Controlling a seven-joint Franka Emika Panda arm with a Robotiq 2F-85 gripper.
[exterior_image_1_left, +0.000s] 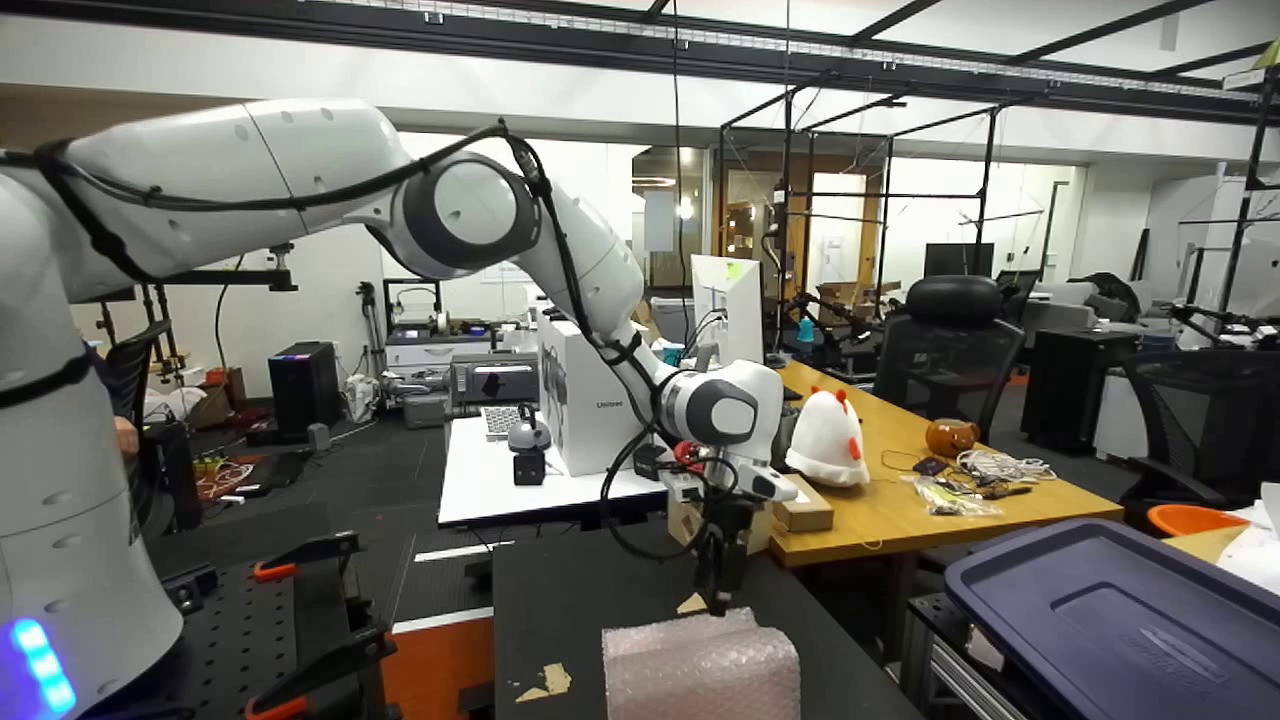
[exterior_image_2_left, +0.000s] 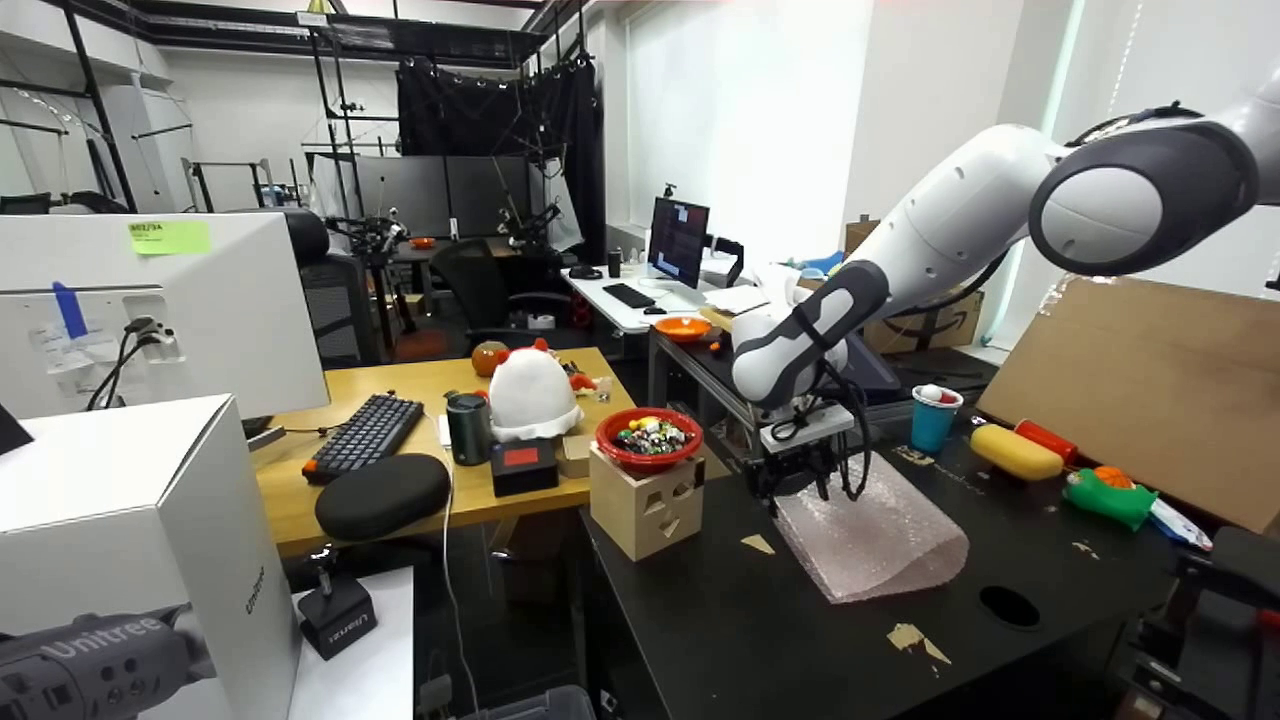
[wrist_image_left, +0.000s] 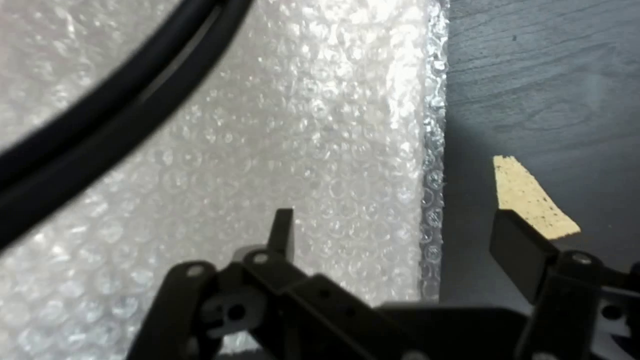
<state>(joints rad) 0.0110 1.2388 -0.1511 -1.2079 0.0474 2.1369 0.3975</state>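
A sheet of clear, pinkish bubble wrap (exterior_image_1_left: 700, 672) lies on the black table (exterior_image_1_left: 560, 610), with one side curled or folded over. It also shows in an exterior view (exterior_image_2_left: 870, 535) and in the wrist view (wrist_image_left: 320, 150). My gripper (wrist_image_left: 395, 211) is open and empty, pointing down over the wrap's edge. In the wrist view its left finger is over the wrap and its right finger is beyond the edge, near a tan tape scrap (wrist_image_left: 530, 200). The gripper shows in both exterior views (exterior_image_1_left: 722, 590) (exterior_image_2_left: 798, 490). I cannot tell whether a fingertip touches the wrap.
A wooden box (exterior_image_2_left: 645, 515) with a red bowl (exterior_image_2_left: 606, 450) of small items stands at the table's edge. A blue cup (exterior_image_2_left: 932, 425), a yellow object (exterior_image_2_left: 1015, 453), a green toy (exterior_image_2_left: 1110, 500) and a leaning cardboard sheet (exterior_image_2_left: 1140, 390) stand opposite. A dark lid (exterior_image_1_left: 1020, 580) is nearby.
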